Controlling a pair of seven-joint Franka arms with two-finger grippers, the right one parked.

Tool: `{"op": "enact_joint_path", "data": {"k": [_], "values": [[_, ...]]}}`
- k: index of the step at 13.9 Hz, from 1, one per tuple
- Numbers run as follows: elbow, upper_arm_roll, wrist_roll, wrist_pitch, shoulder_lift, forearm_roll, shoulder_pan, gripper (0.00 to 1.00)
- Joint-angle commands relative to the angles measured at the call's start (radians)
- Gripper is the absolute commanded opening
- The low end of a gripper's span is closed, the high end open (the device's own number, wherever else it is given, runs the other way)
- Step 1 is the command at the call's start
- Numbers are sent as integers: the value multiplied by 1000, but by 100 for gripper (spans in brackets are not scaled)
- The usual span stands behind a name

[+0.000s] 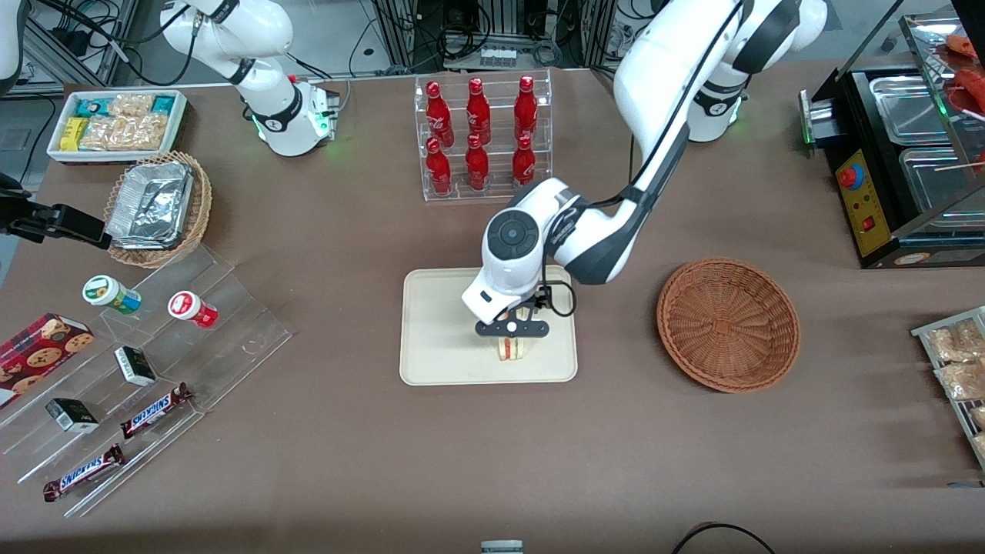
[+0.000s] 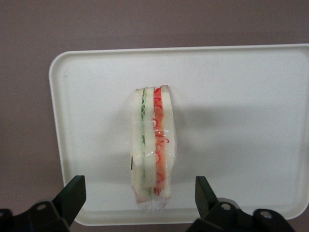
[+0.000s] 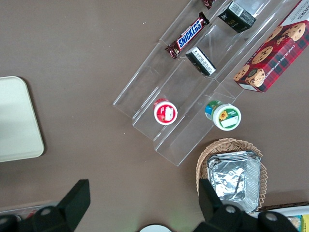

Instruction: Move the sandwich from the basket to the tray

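The sandwich [image 1: 514,349] [image 2: 152,147] stands on its edge on the cream tray [image 1: 439,338] [image 2: 241,121], with green, red and pink filling showing between pale bread slices. My gripper [image 1: 512,329] [image 2: 140,198] hangs just above it, open, its black fingers [image 2: 72,193] spread well apart on either side and not touching the sandwich. The reddish-brown wicker basket [image 1: 728,323] sits beside the tray toward the working arm's end of the table and holds nothing.
A clear rack of red bottles [image 1: 482,138] stands farther from the camera than the tray. A stepped acrylic shelf with snacks [image 1: 131,369], a tan basket with foil containers [image 1: 158,208] and a white snack bin [image 1: 115,123] lie toward the parked arm's end. A black food warmer [image 1: 900,154] stands at the working arm's end.
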Motion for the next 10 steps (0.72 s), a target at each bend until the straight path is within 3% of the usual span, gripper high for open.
{"op": "enact_joint_path", "data": {"k": [1,4,6,10], "values": [[-15,4,-3,-122,-112,-2,50,100],[-24,-2,99,-145,-188,-62,156,100],[-27,4,134,-209,-223,-56,233,100],[-24,4,502,-367,-300,-68,419,100]]}}
